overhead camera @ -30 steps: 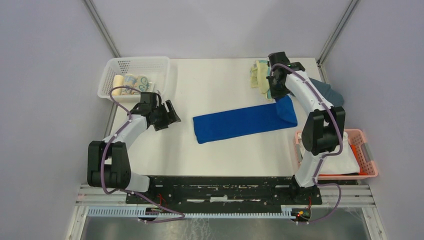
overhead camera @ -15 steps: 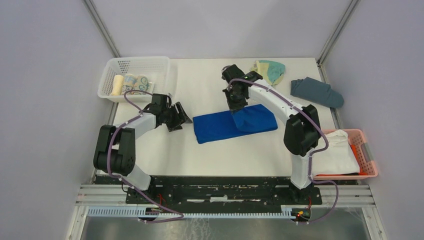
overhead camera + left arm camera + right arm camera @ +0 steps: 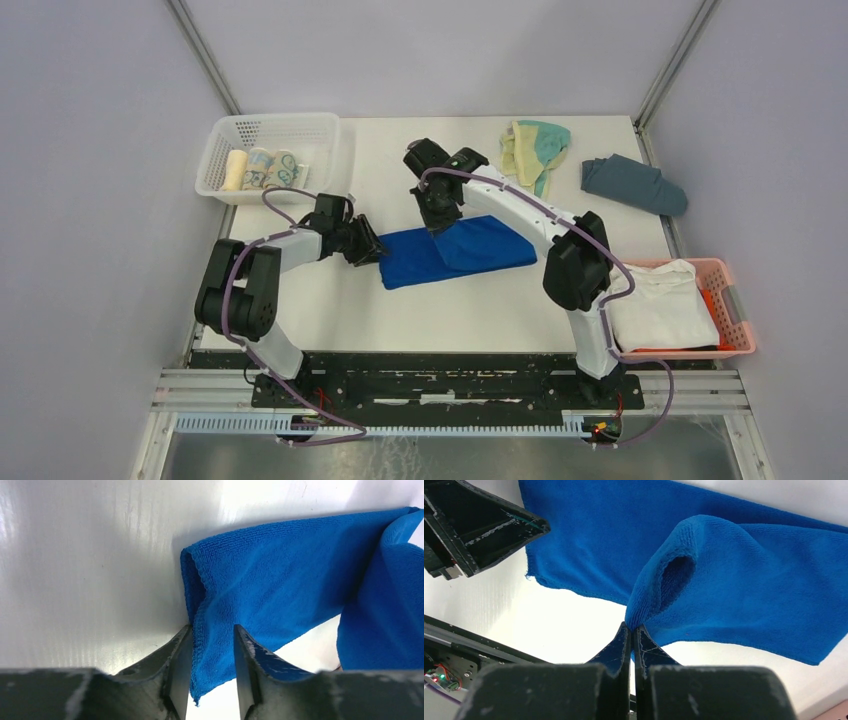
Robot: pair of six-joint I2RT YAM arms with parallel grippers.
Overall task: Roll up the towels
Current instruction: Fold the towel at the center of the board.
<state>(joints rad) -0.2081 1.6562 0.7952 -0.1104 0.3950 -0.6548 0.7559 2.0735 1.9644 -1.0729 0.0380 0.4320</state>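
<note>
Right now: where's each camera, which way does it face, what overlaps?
Top: above, behind the bases, facing down at the table; left arm and right arm show, left pincer and right pincer at the blue towel.
Left wrist: on that arm, facing along its open fingers astride the towel's edge.
Right wrist: on that arm, facing along its shut fingers pinching a fold.
Shared: all see the towel; right wrist also sees the left pincer.
</note>
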